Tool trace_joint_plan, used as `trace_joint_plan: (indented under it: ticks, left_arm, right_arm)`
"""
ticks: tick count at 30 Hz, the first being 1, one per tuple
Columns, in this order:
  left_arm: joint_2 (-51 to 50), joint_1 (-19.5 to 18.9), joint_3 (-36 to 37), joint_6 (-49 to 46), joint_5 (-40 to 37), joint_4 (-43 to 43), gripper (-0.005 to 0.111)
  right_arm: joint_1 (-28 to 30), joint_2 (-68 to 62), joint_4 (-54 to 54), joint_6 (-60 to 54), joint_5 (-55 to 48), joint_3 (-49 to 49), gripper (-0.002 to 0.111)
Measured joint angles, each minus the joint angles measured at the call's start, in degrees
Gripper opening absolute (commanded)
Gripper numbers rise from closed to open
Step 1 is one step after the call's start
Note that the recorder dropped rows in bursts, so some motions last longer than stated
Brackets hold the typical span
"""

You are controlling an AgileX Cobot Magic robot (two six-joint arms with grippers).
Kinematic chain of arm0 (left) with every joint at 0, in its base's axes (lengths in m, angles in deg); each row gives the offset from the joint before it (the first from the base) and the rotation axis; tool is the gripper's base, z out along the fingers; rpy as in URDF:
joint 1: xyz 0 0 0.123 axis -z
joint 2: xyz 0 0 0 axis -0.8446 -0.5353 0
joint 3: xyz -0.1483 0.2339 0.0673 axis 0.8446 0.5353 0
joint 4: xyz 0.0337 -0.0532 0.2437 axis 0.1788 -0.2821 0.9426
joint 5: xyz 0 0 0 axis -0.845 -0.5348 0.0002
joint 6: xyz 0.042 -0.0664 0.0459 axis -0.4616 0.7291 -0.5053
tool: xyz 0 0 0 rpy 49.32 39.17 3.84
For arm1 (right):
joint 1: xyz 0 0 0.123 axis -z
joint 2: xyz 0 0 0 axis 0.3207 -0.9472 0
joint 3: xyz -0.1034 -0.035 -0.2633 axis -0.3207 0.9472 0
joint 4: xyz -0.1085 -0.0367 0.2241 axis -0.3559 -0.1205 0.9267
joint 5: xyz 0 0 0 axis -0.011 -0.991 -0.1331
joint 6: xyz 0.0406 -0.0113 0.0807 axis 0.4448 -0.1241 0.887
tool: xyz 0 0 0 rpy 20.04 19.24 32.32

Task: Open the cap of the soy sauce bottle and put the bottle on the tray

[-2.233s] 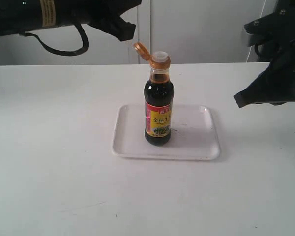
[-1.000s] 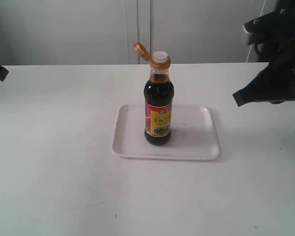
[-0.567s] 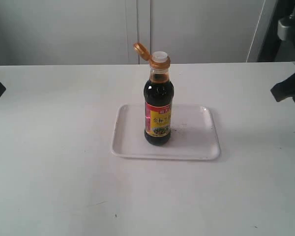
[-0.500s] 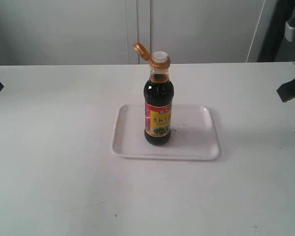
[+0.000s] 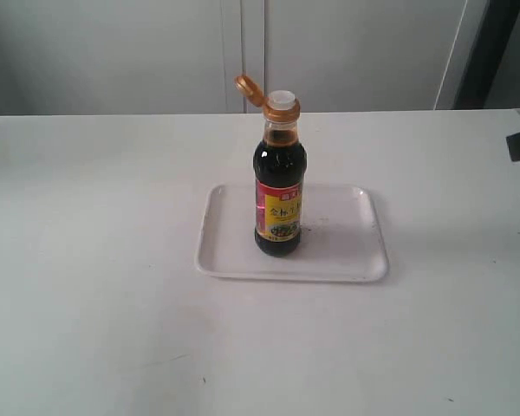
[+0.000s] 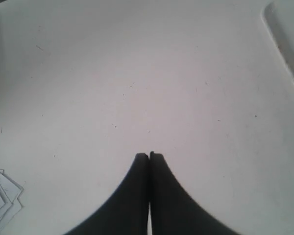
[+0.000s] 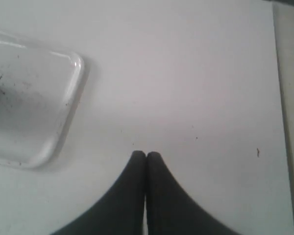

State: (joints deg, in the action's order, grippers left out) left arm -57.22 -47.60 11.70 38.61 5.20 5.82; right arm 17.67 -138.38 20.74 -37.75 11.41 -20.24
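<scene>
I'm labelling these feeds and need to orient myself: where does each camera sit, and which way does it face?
Exterior: off the arms, above one long side of the table, facing the wall; bottle with cap open stands on the tray; a dark bit of the right arm shows at the edge.
Left wrist: looks down past the shut left gripper at bare table, tray edge in a corner.
Right wrist: looks down past the shut right gripper, tray corner beside it.
Shared: all three show the tray.
</scene>
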Motion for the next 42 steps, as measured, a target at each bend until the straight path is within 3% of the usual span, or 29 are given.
trace_joint_plan:
  ticks: [8, 18, 32, 42]
  left_arm:
    - [7.75, 0.0, 7.92, 0.85, 8.44, 0.0, 0.0]
    - [17.19, 0.0, 17.4, 2.3, 17.06, 0.0, 0.0]
    - [28.81, 0.0, 24.68, 3.82, 19.14, -0.61, 0.0]
    - [33.86, 0.0, 25.44, 3.82, 18.06, -4.52, 0.0]
  right_arm:
    - [0.0, 8.11, 1.27, 0.0, 11.8, 8.81, 0.0]
    - [-0.26, 17.87, 1.41, 0.0, 19.0, 16.09, 0.0]
    - [-3.53, 25.78, 1.41, -0.84, 22.7, 21.34, 0.0]
    - [-3.53, 26.37, 1.41, -0.84, 22.7, 21.34, 0.0]
